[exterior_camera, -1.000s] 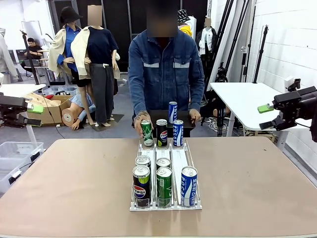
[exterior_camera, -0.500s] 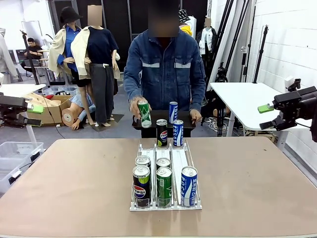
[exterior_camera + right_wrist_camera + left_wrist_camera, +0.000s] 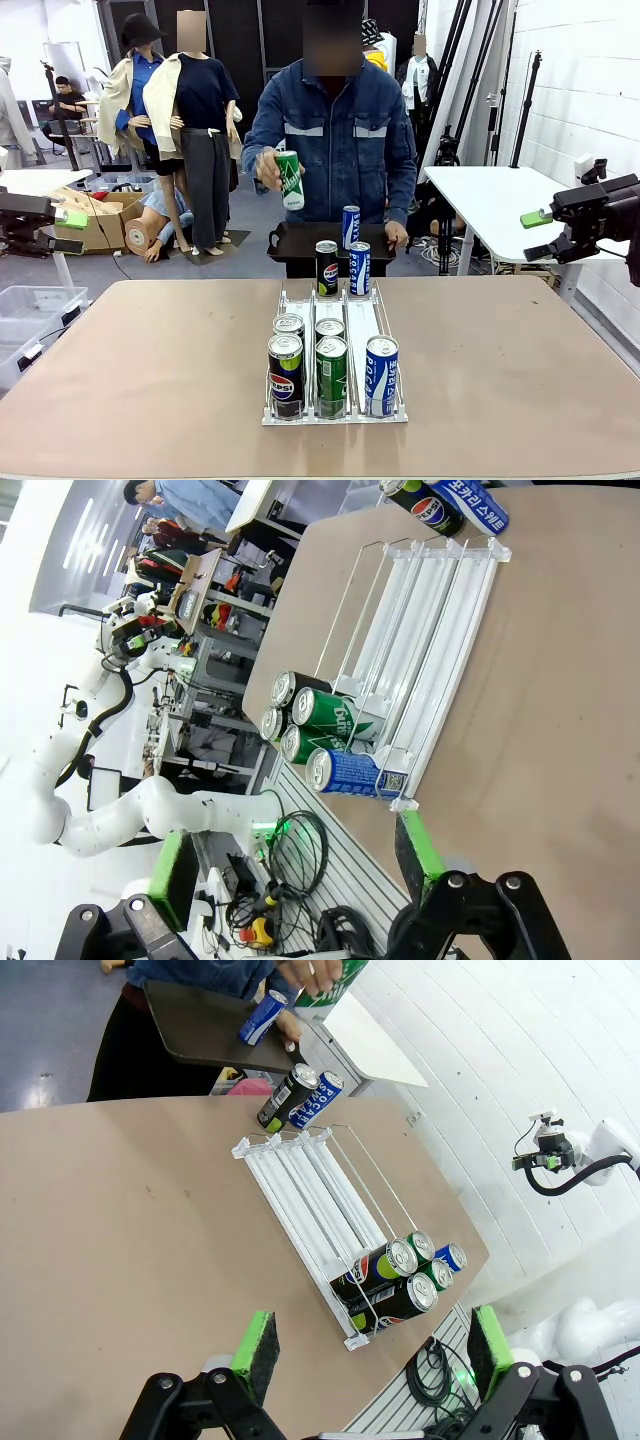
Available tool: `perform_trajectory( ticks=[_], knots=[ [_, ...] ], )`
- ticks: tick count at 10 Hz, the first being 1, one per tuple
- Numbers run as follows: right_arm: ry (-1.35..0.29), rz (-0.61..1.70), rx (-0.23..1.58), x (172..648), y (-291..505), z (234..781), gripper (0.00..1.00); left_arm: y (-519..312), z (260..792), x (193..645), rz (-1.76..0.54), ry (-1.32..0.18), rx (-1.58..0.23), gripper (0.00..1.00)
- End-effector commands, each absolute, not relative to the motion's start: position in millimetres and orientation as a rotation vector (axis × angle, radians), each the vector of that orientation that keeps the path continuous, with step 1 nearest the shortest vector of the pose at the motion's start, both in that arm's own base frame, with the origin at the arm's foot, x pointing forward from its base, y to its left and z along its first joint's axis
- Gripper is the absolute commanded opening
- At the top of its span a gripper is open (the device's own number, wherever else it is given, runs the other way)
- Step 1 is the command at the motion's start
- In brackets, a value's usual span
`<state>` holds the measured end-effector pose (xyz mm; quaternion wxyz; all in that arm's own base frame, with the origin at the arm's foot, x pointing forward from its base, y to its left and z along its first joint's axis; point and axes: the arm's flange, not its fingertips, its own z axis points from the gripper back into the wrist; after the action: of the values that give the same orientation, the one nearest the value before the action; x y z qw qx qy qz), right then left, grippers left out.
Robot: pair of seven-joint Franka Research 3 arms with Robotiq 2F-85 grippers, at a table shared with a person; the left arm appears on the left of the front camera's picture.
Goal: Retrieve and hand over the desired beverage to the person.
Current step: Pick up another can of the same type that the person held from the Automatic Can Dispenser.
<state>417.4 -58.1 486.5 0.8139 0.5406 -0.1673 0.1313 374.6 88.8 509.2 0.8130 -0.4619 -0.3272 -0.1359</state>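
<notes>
green can in person's hand, far from left gripper, right gripper

Brown table w/ clear rack at ctr, cans at near end and just past far end.

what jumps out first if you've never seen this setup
The person at the far side holds a green can up at chest height, the other hand on a dark tray. Mid-table, a white rack holds cans at its near end.
</notes>
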Motion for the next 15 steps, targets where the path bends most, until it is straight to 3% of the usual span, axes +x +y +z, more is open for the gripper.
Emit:
perform_trajectory(
  ticks=[1,15],
  knots=[
    [-0.357,0.282,1.155,417.4,-57.7,486.5,1.0,90.3,509.2,373.3,-0.296,-0.706,-0.996,1.0],
    [-0.357,0.282,1.155,417.4,-57.7,486.5,1.0,90.3,509.2,373.3,-0.296,-0.706,-0.996,1.0]
  ],
)
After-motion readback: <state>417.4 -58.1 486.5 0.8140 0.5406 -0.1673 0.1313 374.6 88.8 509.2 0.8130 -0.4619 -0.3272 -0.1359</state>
